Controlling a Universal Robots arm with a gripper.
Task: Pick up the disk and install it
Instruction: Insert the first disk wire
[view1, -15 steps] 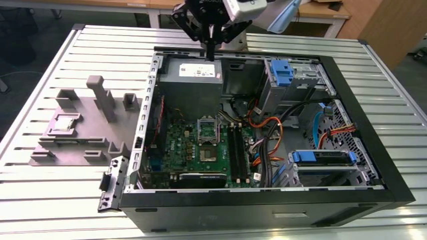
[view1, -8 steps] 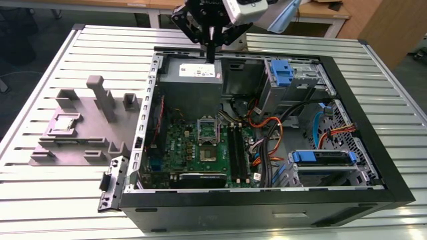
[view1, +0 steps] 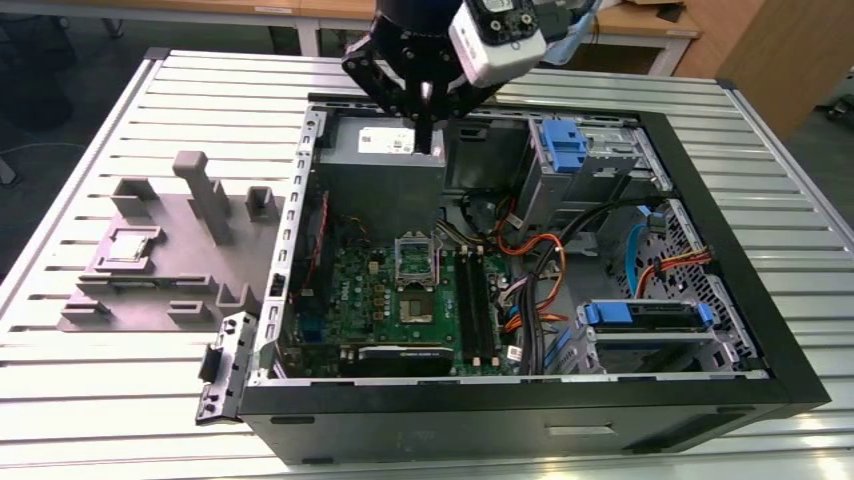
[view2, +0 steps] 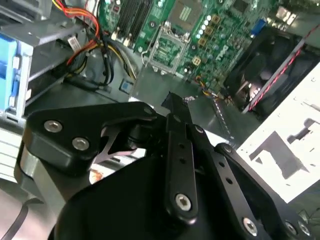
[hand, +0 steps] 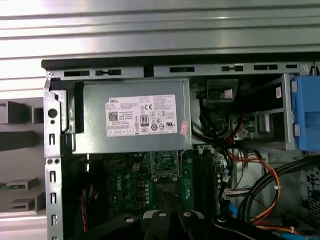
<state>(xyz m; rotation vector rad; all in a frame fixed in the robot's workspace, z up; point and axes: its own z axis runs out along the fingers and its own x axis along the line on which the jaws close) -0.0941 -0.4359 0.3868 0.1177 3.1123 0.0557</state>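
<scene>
Gripper (view1: 424, 143) of mine is pinched shut on nothing, hanging just over the grey power supply box (view1: 380, 165), which sits inside the open PC case (view1: 534, 405) on the slatted worktop (view1: 107, 400). The disk (view1: 647, 316) is well apart from me, sitting in its blue carrier in the drive cage at the case's corner on the exterior view's right. The green motherboard (view1: 400, 290) and a tangle of orange and black cables (view1: 534, 270) lie between us, and there's a bare blue bracket (view1: 563, 145) in another bay. As for labels, the first wrist view shows a white sticker (hand: 141, 116) full of small print and logos on the power supply.
</scene>
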